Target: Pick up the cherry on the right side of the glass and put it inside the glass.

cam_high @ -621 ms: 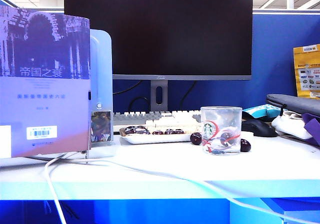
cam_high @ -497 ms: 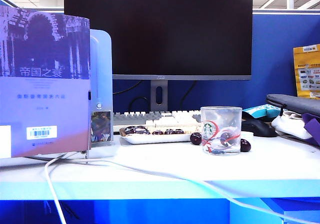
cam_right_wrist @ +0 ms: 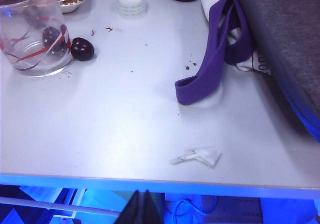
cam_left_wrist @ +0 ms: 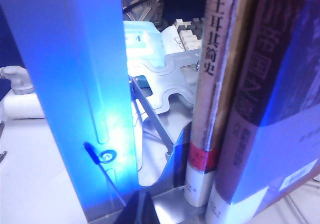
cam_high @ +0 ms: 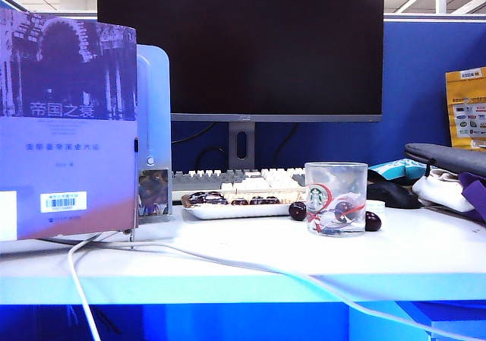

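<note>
The glass (cam_high: pixel 336 197) is a clear tumbler with a green logo and red swirls, standing on the white table right of centre. The cherry (cam_high: pixel 373 221), dark and glossy, lies on the table just to its right, almost touching the wall. The right wrist view shows the same glass (cam_right_wrist: pixel 31 37) and cherry (cam_right_wrist: pixel 82 48). Another dark cherry (cam_right_wrist: pixel 50 36) shows through the glass wall. My right gripper (cam_right_wrist: pixel 143 206) is shut and empty, low in front of the table's near edge, far from the cherry. My left gripper (cam_left_wrist: pixel 141 210) is shut, close to a blue bookend (cam_left_wrist: pixel 85 94). Neither gripper appears in the exterior view.
A further cherry (cam_high: pixel 298 210) lies left of the glass. Behind it are a white tray (cam_high: pixel 228 210) of cherries and a keyboard (cam_high: pixel 228 178). Books (cam_high: pixel 67 128) stand at the left, and a white cable (cam_high: pixel 228 263) crosses the table. A purple strap (cam_right_wrist: pixel 212 67), a grey bag (cam_right_wrist: pixel 285 34) and a white cap (cam_right_wrist: pixel 132 5) lie to the right.
</note>
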Controlling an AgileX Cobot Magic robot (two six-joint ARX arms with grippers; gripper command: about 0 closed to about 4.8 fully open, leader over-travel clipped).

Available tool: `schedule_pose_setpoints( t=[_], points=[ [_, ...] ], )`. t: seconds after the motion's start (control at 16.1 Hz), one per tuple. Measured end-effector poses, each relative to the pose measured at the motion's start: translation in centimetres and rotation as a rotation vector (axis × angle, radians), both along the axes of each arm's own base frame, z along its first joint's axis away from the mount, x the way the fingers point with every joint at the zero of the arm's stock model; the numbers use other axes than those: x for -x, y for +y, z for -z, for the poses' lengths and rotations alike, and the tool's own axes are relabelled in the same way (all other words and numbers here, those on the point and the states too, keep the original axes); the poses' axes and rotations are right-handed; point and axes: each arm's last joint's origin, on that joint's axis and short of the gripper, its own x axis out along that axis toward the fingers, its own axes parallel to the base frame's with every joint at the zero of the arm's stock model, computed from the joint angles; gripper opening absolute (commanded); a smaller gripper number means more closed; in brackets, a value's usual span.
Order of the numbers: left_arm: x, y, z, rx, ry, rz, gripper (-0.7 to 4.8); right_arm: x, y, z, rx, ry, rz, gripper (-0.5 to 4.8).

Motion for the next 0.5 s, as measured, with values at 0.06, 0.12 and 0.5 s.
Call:
schedule_pose_setpoints(
  t=[0.06, 0.12, 0.5],
  points=[
    [0.0, 0.0, 0.0, 0.000, 0.000, 0.000, -0.05, -0.1, 0.0, -0.1, -0.014, -0.015, -0.003, -0.05],
    [0.0, 0.0, 0.0, 0.000, 0.000, 0.000, -0.05, -0.2, 0.1, -0.3, -0.096, -0.046, 0.004, -0.05],
    [0.0, 0.0, 0.0, 0.000, 0.000, 0.000, -0.05, -0.2, 0.6, -6.8, -0.728, -0.353, -0.100, -0.05]
  ],
)
